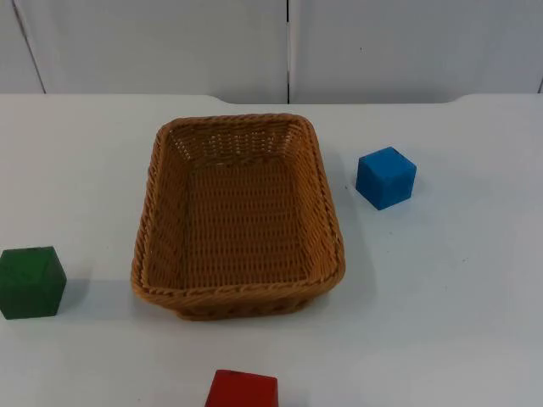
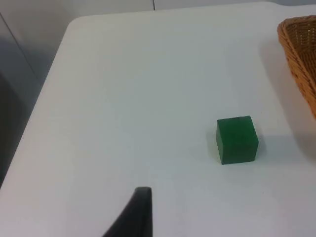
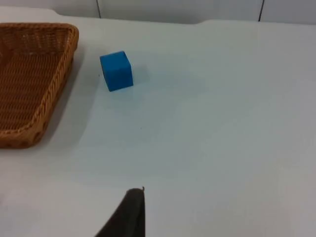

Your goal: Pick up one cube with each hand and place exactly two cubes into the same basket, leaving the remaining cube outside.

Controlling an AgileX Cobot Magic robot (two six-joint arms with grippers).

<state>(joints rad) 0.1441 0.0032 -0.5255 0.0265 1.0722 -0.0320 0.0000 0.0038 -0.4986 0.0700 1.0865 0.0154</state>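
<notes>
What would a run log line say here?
basket: empty | green cube, blue cube, red cube: on table, outside | cubes ungrasped

**White table: one basket, three cubes around it**

You have a white table (image 1: pixel 458 322) ending at the grey partition wall (image 1: pixel 170 42). On it sits a woven brown basket (image 1: pixel 146 254), with nothing inside. A blue cube (image 1: pixel 386 177) rests near the basket's right side, apart from it. A green cube (image 1: pixel 30 282) sits well off its left side. A red cube (image 1: pixel 242 390) lies in front of the basket, at the picture's lower edge.
</notes>
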